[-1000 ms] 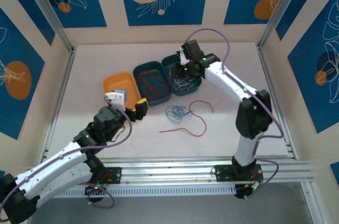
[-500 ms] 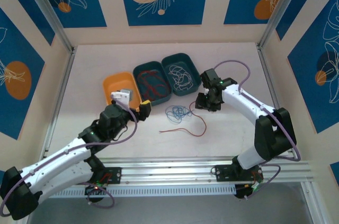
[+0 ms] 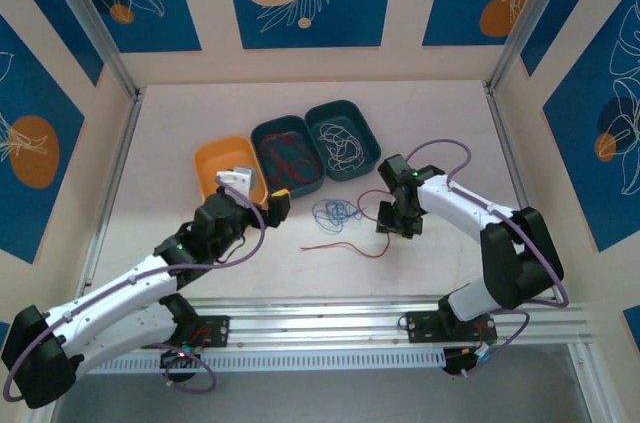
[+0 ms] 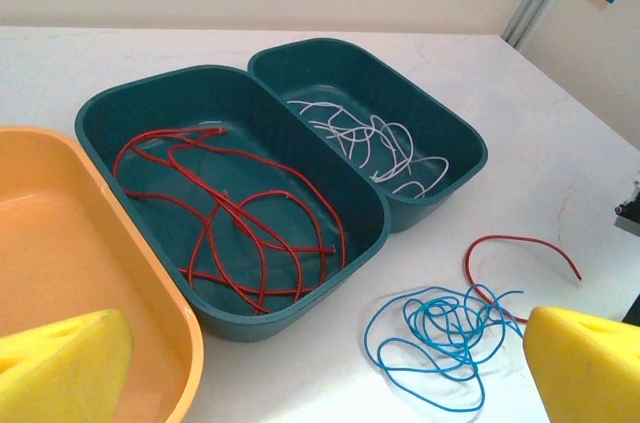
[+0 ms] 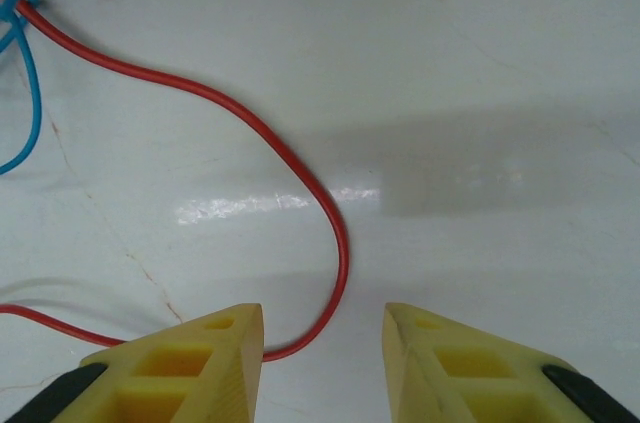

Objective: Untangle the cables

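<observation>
Pale, glossy white table (image 3: 200, 113), blue-and-cream panels all round, and we're well into the sorting. Three smooth, round-cornered plastic trays sit mid-table: an orange tray (image 4: 60, 243) on the left, a teal tray (image 4: 150, 78) holding looping red cables (image 4: 250, 233), and a second teal tray (image 4: 470, 148) to the right with thin white cables (image 4: 370, 143) curled inside.

Out on the bare surface, near side of the trays, lies a blue cable (image 4: 440, 338) coiled in loose thread-like rings, and just to its right a loose red cable (image 5: 300, 168), one slack wavy strand. Partway along, it meets a blue loop. That's the snag.

Right gripper (image 5: 322, 323) hovers low over that red strand, jaws spread, yellow ribbed pads either side of the curve, nothing pinched yet. Left gripper (image 4: 320, 368) hangs over the near edges of the orange and red trays, jaws wide apart and empty.

By my read, it's the pick of the red strand. Next call: close squarely on that skinny wire, then draw it clear of the blue coils without dragging them along.
</observation>
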Available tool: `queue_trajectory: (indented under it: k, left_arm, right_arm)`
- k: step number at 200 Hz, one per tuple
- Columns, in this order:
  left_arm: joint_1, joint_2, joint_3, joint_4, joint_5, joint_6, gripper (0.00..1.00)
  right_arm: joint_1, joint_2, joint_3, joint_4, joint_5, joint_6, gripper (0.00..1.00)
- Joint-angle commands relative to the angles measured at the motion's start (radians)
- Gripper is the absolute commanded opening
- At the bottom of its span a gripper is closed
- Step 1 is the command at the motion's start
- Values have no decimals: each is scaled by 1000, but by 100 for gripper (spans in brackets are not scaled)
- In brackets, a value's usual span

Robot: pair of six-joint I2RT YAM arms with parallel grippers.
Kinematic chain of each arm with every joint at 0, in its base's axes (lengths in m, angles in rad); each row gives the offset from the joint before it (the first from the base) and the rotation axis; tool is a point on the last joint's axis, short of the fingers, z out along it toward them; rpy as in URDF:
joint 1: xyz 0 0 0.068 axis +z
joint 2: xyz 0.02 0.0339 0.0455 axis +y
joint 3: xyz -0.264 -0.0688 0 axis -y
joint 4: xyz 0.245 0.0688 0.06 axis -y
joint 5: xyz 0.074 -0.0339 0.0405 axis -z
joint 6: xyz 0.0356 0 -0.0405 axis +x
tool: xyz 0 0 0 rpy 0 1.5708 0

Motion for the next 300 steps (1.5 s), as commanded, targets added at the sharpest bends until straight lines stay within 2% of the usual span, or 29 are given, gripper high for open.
queue_trajectory:
  k: [1, 139, 188, 270, 300]
  left_arm:
    - [6, -5, 27, 35, 17, -13, 100]
    - [7, 1, 22, 47, 13, -8, 100]
    - [7, 0, 25, 44, 15, -6, 100]
    - [8, 1, 19, 49, 15, -8, 100]
    - [9, 0, 19, 47, 15, -8, 100]
  right_arm:
    - [8, 43, 22, 3, -8, 12, 36]
    - [-16, 219, 81, 52, 12, -17, 31]
    - [-37, 240, 67, 49, 20, 15, 19]
    - [-81, 157, 50, 28, 47, 5, 0]
    - [-72, 131, 74, -12, 43, -15, 0]
